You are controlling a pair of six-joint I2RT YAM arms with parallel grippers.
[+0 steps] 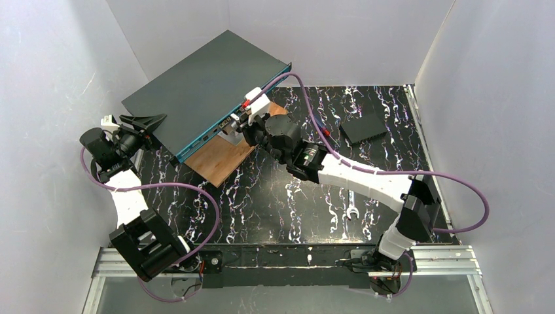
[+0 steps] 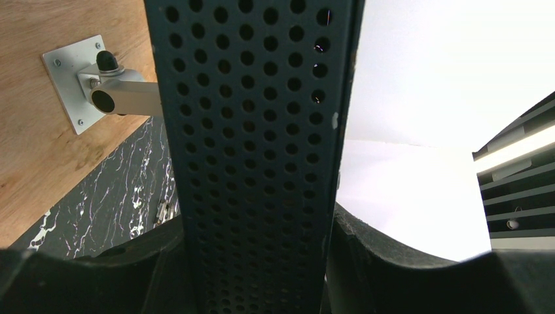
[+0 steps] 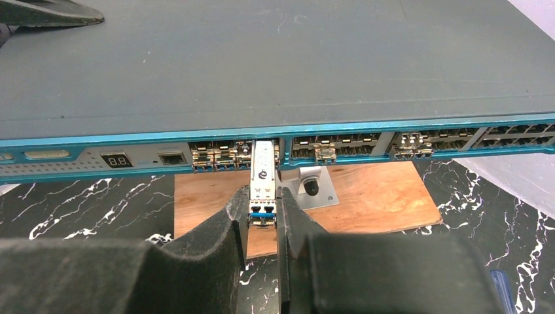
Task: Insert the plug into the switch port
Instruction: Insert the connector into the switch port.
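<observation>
The switch (image 1: 203,78) is a large flat dark grey box, tilted up on a stand, with its teal port edge (image 3: 406,127) facing my right arm. My left gripper (image 1: 145,121) is shut on the switch's left end. In the left wrist view its fingers (image 2: 393,255) press either side of the perforated side panel (image 2: 255,131). My right gripper (image 3: 262,199) is shut on the plug (image 3: 262,171), a small silver module with a blue latch. The plug's front end sits in the row of ports near the middle of the teal edge. In the top view the right gripper (image 1: 243,121) sits against that edge.
A wooden board (image 1: 219,157) with a metal bracket (image 3: 313,184) lies under the switch. A small black square box (image 1: 364,127) lies at the back right. A wrench (image 1: 351,208) rests on the black marble table. White walls enclose three sides, and purple cables trail from both arms.
</observation>
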